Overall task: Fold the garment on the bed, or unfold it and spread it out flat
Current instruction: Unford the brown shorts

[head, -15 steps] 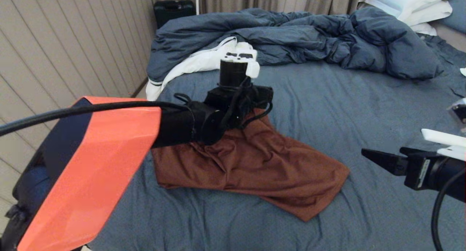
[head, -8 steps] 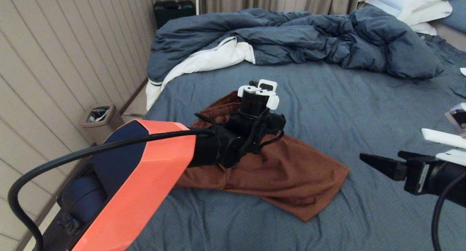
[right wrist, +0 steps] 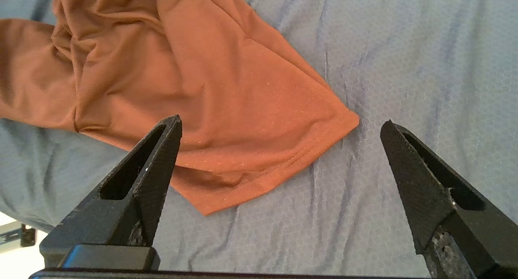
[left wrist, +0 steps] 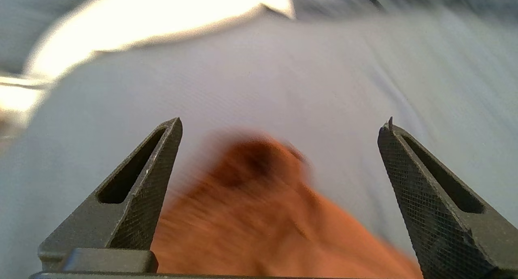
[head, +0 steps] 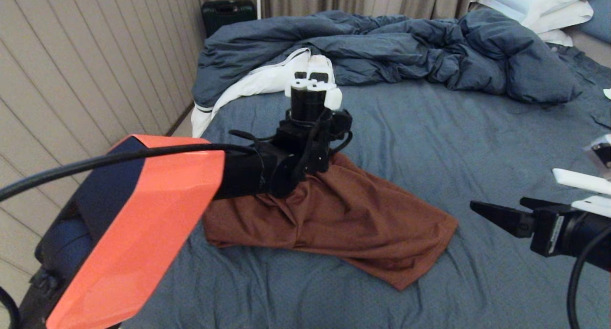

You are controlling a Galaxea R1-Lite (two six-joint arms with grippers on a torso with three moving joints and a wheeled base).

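Shorts: my rust-brown garment (head: pixel 334 214) lies loosely spread and creased on the slate-blue sheet of the bed (head: pixel 453 128), toward the near left part of it. One leg hem points to the near right.
Far end of the shorts: bunched, hidden behind my left wrist in the head view; blurred in my left wrist view.
Left gripper (left wrist: pixel 279 149): above the far end of the shorts, jaws spread wide, nothing between them. I see only cloth and sheet beneath the fingertips (left wrist: pixel 170 137).
Right gripper (right wrist: pixel 279 137): held well above the bed, at the right of the head view, over the sheet just beside the leg hem. Jaws spread wide, holding nothing. Hem corner sits between my fingers in the wrist view; I cannot tell any contact.
Duvet (head: pixel 382 47): rumpled blue, white lining showing, heaped along the far side, well apart from the shorts.
Pillows (head: pixel 539 4): white, far right corner.
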